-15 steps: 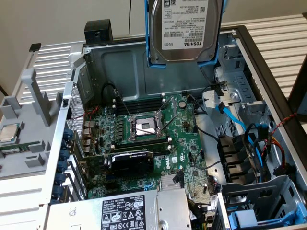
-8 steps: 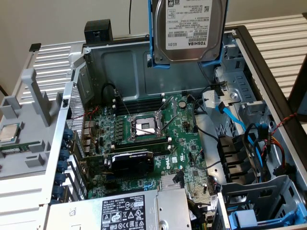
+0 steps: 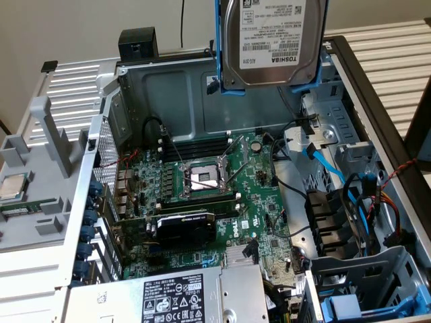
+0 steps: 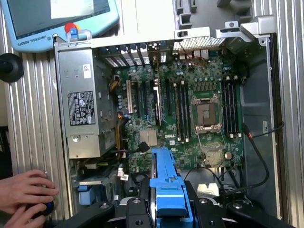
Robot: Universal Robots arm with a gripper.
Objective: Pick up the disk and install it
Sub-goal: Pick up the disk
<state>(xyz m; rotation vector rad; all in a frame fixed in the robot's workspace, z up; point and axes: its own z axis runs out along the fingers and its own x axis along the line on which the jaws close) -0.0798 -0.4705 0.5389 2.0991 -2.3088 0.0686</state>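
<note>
The disk (image 3: 273,40), a silver hard drive with a white Toshiba label, hangs upright in its blue carrier frame (image 3: 222,60) above the far wall of the open computer case (image 3: 175,87). In the wrist view the carrier's blue edge (image 4: 168,185) sits between the black fingers (image 4: 137,211) of my gripper (image 4: 170,209), which is shut on it. The motherboard (image 4: 190,109) lies well below the disk.
A grey power-supply box (image 3: 195,296) fills the case's near corner. Another blue-fronted carrier (image 3: 343,306) sits in the drive bay at the exterior view's right, with blue and black cables (image 3: 350,195) around it. A person's hands (image 4: 23,194) rest outside the case.
</note>
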